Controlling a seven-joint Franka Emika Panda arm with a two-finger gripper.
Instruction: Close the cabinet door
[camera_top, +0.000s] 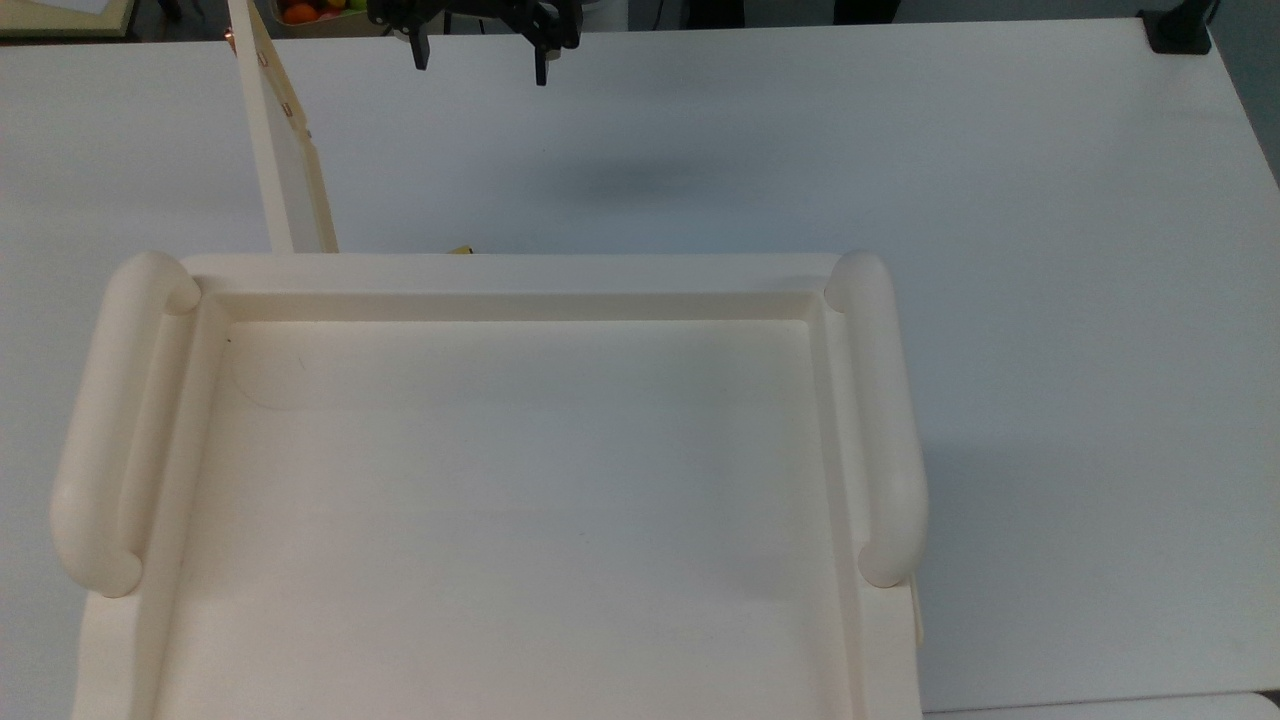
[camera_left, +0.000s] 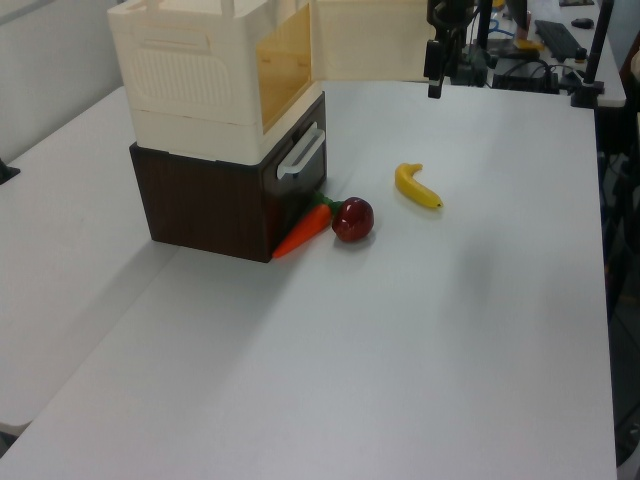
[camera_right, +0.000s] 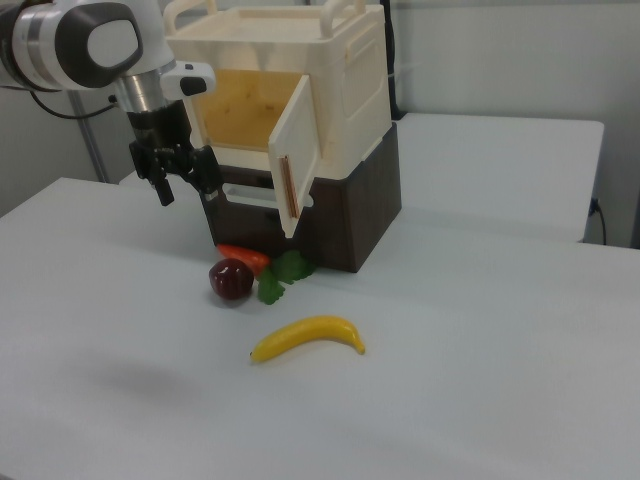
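1 door (camera_right: 297, 150) on the cabinet (camera_right: 300, 90) stands wide open; the hand (camera_right: 186, 178) hangs nearby with fingers spread, empty, so closing looks not yet begun

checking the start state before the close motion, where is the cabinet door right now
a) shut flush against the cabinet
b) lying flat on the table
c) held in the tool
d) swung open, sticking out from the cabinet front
d: in the right view the cabinet door stands swung out from the cabinet, baring the yellowish inside, while the open tool hangs beside it holding nothing.
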